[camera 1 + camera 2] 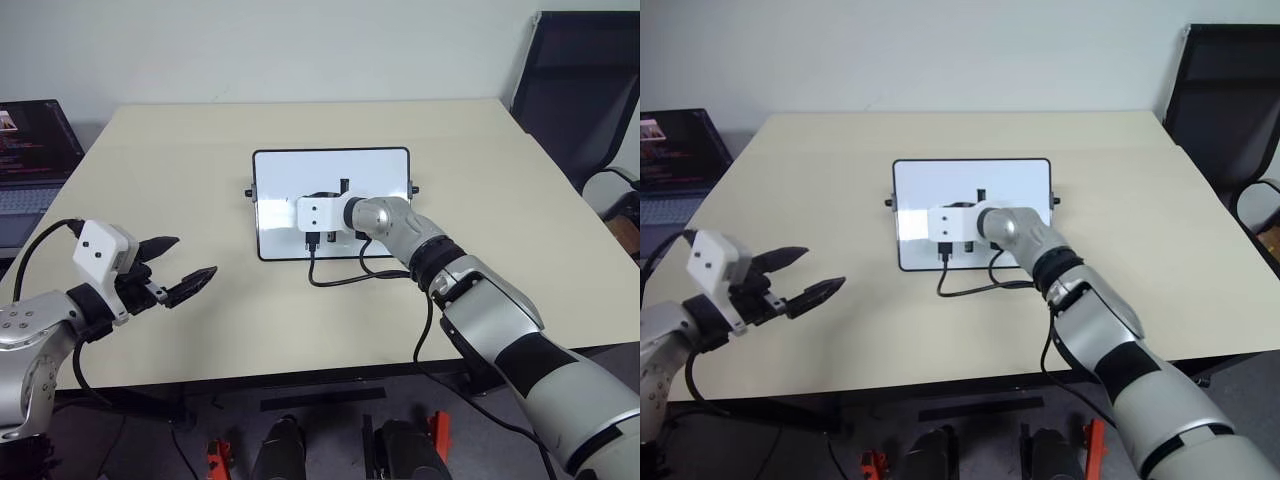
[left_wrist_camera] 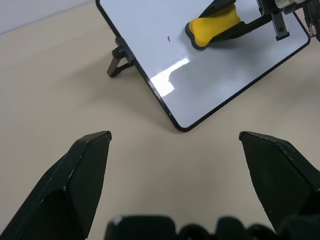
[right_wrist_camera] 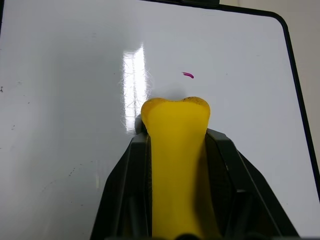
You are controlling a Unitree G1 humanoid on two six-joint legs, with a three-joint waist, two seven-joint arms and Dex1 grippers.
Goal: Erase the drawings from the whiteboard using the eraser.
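Observation:
The whiteboard (image 1: 300,170) lies at the table's middle, glossy white in a thin black frame. My right gripper (image 3: 176,132) is shut on the yellow eraser (image 3: 175,155), whose front end rests against the board's surface. Of the drawings, one short magenta stroke (image 3: 188,75) sits just ahead of the eraser, and a tiny dark speck (image 3: 1,89) shows near one board edge. Seen from the left wrist, the eraser (image 2: 212,27) and the stroke (image 2: 168,38) are close together. My left gripper (image 1: 193,256) hovers open and holding nothing over the table, to the left of the board and nearer to me.
A black cable (image 1: 340,275) loops from my right gripper back to the arm, over the board's front edge. A laptop (image 1: 30,150) sits off the table's left side. A black chair (image 1: 580,90) stands at the far right. Bare tabletop (image 1: 180,160) surrounds the board.

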